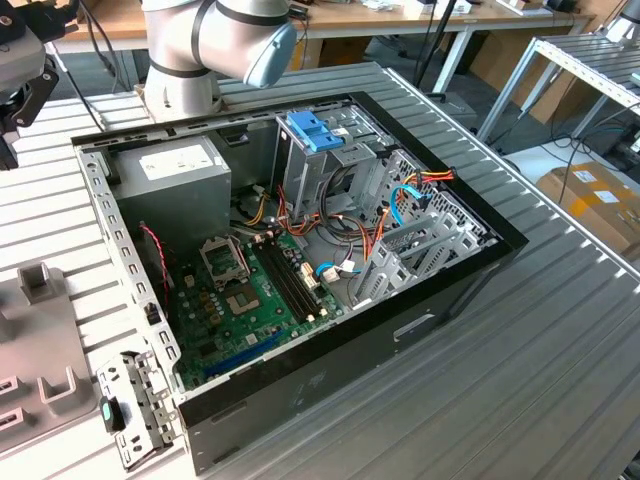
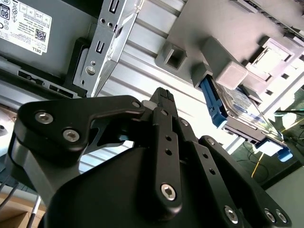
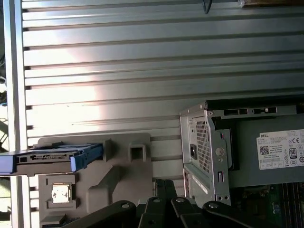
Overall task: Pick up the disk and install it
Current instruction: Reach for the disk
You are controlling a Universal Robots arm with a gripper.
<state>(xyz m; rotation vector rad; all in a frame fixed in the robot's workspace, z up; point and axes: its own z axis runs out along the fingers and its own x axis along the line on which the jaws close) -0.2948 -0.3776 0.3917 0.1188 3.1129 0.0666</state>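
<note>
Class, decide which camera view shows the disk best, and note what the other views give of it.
The second wrist view: the disk shows its broad face and a blue rail, resting in the grey holder. In the first wrist view the disk is seen edge-on, with blue rail ends.

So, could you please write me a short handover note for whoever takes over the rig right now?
Gripper: not holding the disk, poised over the table near the grey fixture, apart from the disk.
Disk: seated in the grey fixture, beside the open computer case.
Done: nothing visible; the disk is not yet picked up.
Left: both the pickup and the install in the case.
</note>
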